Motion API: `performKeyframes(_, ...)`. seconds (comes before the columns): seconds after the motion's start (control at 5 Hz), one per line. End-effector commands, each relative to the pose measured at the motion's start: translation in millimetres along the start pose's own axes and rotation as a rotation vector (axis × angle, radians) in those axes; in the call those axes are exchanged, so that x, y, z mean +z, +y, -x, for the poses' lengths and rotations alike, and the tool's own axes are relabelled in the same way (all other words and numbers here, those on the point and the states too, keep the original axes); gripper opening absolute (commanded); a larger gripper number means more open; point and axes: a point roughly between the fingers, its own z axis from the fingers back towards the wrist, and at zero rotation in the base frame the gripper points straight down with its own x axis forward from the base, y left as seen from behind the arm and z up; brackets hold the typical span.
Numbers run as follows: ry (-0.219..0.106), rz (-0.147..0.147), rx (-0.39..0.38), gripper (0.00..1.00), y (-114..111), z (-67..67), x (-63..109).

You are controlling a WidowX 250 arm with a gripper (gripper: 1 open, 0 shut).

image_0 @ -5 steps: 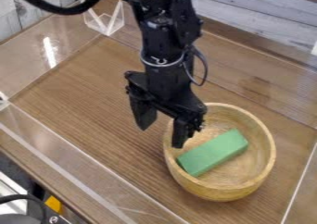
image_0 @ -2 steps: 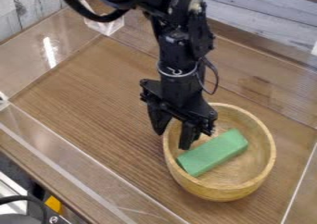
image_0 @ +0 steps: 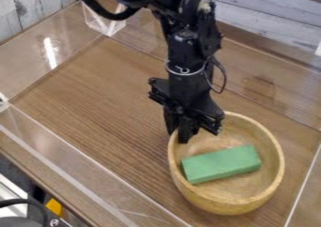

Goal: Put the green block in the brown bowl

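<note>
The green block (image_0: pixel 221 164) lies flat inside the brown bowl (image_0: pixel 254 201), a light tan wooden bowl at the lower right of the table. My black gripper (image_0: pixel 189 130) hangs above the bowl's left rim, just up and left of the block and apart from it. Its fingers are together and point down, with nothing between them.
Clear plastic walls (image_0: pixel 75 165) border the wooden tabletop (image_0: pixel 88 90) along the left and front. A clear plastic stand (image_0: pixel 103 22) sits at the back left. The arm (image_0: pixel 182 34) rises from the gripper toward the top of the view.
The gripper has shut and shifted right and up along the bowl's left rim. The green block has settled flatter and lower in the bowl.
</note>
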Motion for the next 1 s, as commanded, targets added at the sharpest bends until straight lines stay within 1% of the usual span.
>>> performKeyframes(0.0, -0.035, -0.007, 0.018, 0.0, 9, -10.5, 13.1)
performKeyframes(0.4, -0.024, -0.012, 0.043, 0.0, -16, -8.2, 26.3)
performKeyframes(0.8, -0.012, -0.018, -0.089, 0.0, -10, -8.8, 25.2)
